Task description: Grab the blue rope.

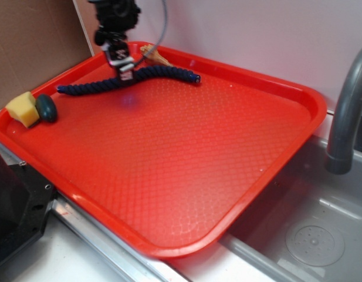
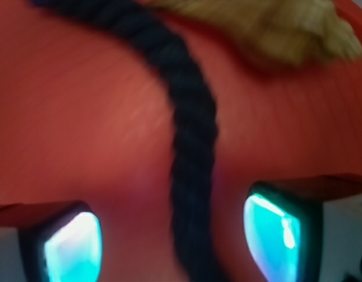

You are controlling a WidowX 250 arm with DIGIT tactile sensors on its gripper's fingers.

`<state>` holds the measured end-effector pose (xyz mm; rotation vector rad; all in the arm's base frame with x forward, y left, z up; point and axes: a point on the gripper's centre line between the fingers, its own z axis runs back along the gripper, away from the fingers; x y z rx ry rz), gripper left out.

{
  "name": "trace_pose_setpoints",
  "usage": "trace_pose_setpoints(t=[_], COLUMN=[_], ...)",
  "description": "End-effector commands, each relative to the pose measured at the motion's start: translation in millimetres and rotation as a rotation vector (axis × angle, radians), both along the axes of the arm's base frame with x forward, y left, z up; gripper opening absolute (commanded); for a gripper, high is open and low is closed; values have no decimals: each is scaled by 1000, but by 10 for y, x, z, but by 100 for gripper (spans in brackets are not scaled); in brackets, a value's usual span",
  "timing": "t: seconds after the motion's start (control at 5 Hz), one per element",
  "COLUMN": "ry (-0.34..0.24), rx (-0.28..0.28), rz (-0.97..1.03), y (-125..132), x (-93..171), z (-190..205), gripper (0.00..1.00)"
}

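The blue rope (image 1: 163,73), a dark navy twisted cord, lies along the far side of the red tray (image 1: 186,153), stretching from left to right. My gripper (image 1: 125,74) hangs low over its middle. In the wrist view the rope (image 2: 195,135) runs between my two fingers, with a gap on each side, nearer the right one. The glowing pads (image 2: 75,249) stand apart, so the gripper (image 2: 172,247) is open around the rope without touching it.
A yellow sponge (image 1: 23,108) and a small dark teal round object (image 1: 46,108) sit at the tray's left edge. A tan item (image 1: 157,56) (image 2: 269,29) lies just behind the rope. A sink basin (image 1: 310,235) and grey faucet (image 1: 345,111) are to the right.
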<state>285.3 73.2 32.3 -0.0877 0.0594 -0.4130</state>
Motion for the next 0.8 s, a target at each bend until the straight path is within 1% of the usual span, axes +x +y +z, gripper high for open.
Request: trace_pose_setpoints(t=[0.0, 0.2, 0.4, 0.6], ry=[-196, -202, -164, -172], rx=[35, 1, -40, -44], rz=[-3, 4, 5, -8], y=[-123, -95, -152, -297], x=[95, -8, -161, -248], z=[21, -97, -282, -85], gripper=[10, 0, 0, 0])
